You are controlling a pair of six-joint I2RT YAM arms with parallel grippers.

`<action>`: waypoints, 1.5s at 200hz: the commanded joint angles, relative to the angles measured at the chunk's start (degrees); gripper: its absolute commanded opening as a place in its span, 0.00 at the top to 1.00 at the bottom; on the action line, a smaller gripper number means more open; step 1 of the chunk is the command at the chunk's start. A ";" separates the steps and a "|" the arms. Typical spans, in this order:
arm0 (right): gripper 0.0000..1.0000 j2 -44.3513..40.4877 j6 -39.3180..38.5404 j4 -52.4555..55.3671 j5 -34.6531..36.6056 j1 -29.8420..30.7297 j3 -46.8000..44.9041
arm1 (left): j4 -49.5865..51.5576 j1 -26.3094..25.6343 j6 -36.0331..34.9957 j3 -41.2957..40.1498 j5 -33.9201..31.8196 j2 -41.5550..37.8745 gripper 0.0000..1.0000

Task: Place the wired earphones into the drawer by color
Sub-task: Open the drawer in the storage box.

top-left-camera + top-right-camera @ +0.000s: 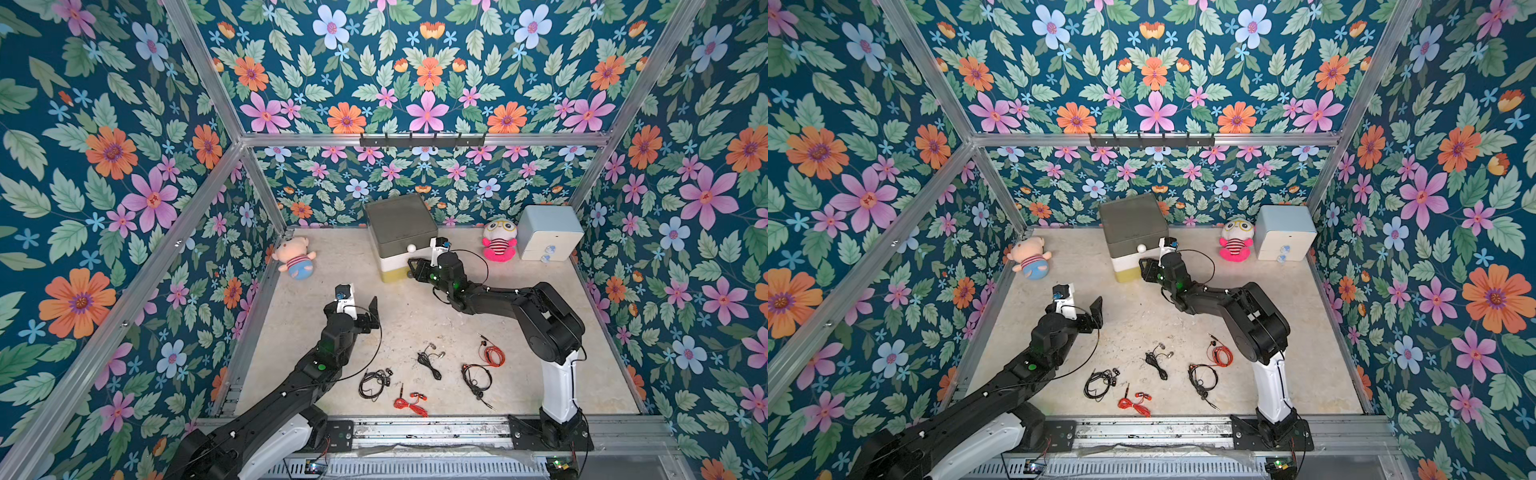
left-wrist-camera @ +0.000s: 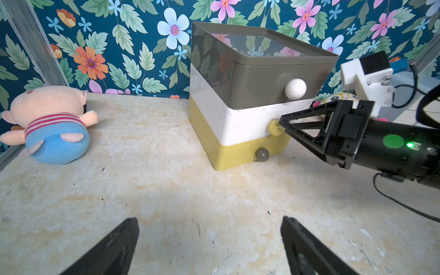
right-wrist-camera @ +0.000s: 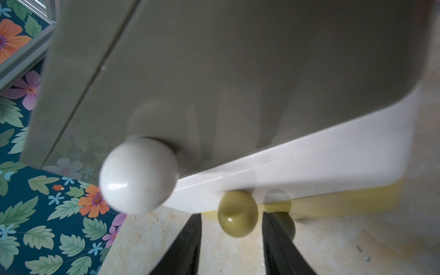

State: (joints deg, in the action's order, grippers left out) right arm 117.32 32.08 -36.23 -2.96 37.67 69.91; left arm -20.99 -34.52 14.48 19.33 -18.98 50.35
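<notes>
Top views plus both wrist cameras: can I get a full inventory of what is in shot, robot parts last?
black earphones: 3, black, front of table, clustered
red-orange earphones: 2, red-orange, one front centre, one by the right arm's base
drawer unit: 1, grey top, white middle, yellow bottom, back centre
knobs: 3, white knob top, yellow knob middle, grey knob bottom drawer
cabinet: 1, pale blue, back right corner
plush toys: 2, peach plush lying back left, pink plush with glasses beside the cabinet
hook rail: 1, black, back wall
table: 1, beige
left gripper: 1, black, open over bare table
right gripper: 1, black, jaws apart either side of the yellow knob
</notes>
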 commanded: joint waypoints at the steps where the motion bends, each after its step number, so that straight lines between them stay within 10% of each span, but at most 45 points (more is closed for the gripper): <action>1: 0.54 1.02 0.69 -1.54 0.85 0.06 1.17 | -1.07 -0.02 -0.69 0.26 0.44 0.10 0.01; 300: 0.68 -3.62 2.11 -4.22 1.91 0.82 -6.21 | -0.80 -0.01 -1.04 0.33 -0.13 -0.15 0.01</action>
State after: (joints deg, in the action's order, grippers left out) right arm 114.87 33.54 -38.37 -2.50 38.17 64.62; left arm -20.97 -34.52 14.41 19.42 -18.50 50.33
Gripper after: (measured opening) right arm 0.332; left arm 0.992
